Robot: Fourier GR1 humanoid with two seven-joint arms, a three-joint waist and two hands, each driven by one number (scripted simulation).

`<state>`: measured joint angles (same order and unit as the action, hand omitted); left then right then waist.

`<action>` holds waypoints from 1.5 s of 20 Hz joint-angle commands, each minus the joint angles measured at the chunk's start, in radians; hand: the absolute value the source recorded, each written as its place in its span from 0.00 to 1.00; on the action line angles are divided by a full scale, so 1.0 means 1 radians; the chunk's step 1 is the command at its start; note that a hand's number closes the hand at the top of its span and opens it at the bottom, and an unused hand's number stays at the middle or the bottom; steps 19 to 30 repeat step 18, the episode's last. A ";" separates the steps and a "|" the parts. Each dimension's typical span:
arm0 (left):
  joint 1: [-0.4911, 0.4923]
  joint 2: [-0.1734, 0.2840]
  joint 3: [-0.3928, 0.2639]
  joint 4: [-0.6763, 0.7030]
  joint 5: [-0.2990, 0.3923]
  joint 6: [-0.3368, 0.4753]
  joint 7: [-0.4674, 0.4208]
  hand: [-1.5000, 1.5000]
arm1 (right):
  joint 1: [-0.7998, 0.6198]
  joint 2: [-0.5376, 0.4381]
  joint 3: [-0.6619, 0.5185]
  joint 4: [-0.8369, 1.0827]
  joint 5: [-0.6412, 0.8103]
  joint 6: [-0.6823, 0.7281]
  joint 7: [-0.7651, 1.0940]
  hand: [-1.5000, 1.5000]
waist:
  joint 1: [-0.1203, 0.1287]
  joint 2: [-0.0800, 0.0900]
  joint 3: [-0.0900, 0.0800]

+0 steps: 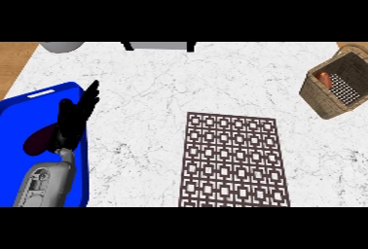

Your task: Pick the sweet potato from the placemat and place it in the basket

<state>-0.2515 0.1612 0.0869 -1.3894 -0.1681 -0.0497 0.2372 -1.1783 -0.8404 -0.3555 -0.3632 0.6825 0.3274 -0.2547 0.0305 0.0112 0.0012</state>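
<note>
The sweet potato (325, 79), reddish orange, lies inside the woven basket (320, 99) at the right edge of the marble counter, against the basket's left inner wall. The brown patterned placemat (235, 160) lies flat in the lower middle with nothing on it. My left hand (74, 116) rests open at the left, fingers straight and pointing up, over the blue tray. My right hand does not show in the head view.
A blue tray (22, 104) lies at the left under my left forearm, with a dark purple object (37, 141) in it. A grey rounded item (63, 46) and a dark-legged stand (158, 45) sit at the far edge. Wooden floor shows beyond the counter's left corner.
</note>
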 commanded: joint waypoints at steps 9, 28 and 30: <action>0.007 0.006 0.008 -0.013 0.016 -0.017 -0.007 0.50 | -0.005 -0.199 -0.183 0.113 -0.112 -0.120 0.051 0.00 | 0.010 0.007 0.001; 0.041 -0.014 -0.006 -0.020 -0.006 0.009 -0.019 0.50 | 0.139 -0.409 -0.298 0.217 -0.207 0.040 -0.020 0.00 | 0.004 0.011 0.006; 0.041 -0.014 -0.006 -0.020 -0.006 0.009 -0.019 0.50 | 0.139 -0.409 -0.298 0.217 -0.207 0.040 -0.020 0.00 | 0.004 0.011 0.006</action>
